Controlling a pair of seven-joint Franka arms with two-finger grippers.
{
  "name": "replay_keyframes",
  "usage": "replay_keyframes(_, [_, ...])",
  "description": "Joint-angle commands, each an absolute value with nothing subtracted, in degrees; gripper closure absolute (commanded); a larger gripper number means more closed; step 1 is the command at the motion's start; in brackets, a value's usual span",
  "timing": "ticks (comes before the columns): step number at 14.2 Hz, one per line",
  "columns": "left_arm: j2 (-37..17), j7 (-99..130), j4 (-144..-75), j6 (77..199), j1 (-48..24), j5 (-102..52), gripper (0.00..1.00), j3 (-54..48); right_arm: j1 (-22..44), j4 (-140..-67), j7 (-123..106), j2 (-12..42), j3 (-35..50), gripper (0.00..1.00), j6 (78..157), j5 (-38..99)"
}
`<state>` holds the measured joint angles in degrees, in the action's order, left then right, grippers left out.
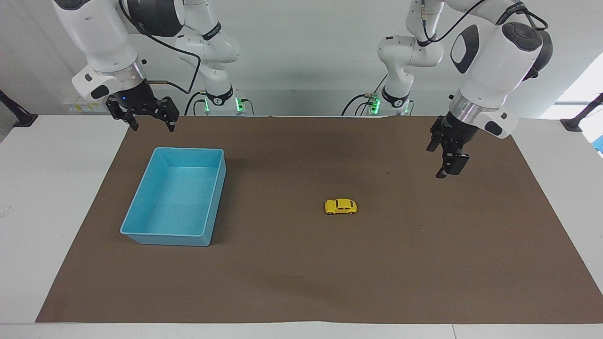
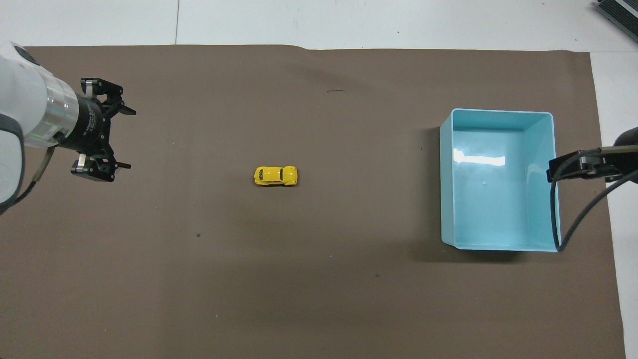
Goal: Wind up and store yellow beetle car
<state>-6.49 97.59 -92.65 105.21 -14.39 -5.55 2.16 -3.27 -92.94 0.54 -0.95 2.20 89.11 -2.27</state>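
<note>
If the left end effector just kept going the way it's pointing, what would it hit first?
Probably the bare brown mat. The left end effector, open, points steeply down over the mat toward the left arm's end of the table, well short of the car. Depth is uncertain.

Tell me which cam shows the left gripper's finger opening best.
Overhead view: the left gripper lies broadside over the brown mat, both fingers spread apart, empty, short of the yellow beetle car. The facing view shows the left gripper at an angle, fingers visibly apart, but shows it raised above the mat.
</note>
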Motion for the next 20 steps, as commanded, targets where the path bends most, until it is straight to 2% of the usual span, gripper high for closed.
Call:
replay_keyframes(1, [-8.5,103.8,-92.9,108.6,-17.9,-6.6,0.00,2.9,-3.7,-92.8,1.2,-1.0,2.4,0.00,88.5,-1.2])
replay_keyframes(12, [-20.1,118.9,-92.5,119.4,-28.2,-8.8,0.00,2.8,-3.7,-92.8,1.2,-1.0,2.4,0.00,88.5,-1.2])
replay_keyframes(15, [-21.6,120.1,-94.4,122.2,-29.9,-8.8,0.00,2.8,-3.7,-92.8,1.2,-1.0,2.4,0.00,88.5,-1.2])
replay_keyframes(18, [-21.4,120.0,-99.7,126.4,-31.6,-8.8,0.00,2.8,-3.7,-92.8,1.2,-1.0,2.4,0.00,88.5,-1.2])
replay_keyframes(20, [-22.0,120.1,-100.3,126.8,-31.6,-8.8,0.00,2.8,-3.7,-92.8,1.2,-1.0,2.4,0.00,88.5,-1.2])
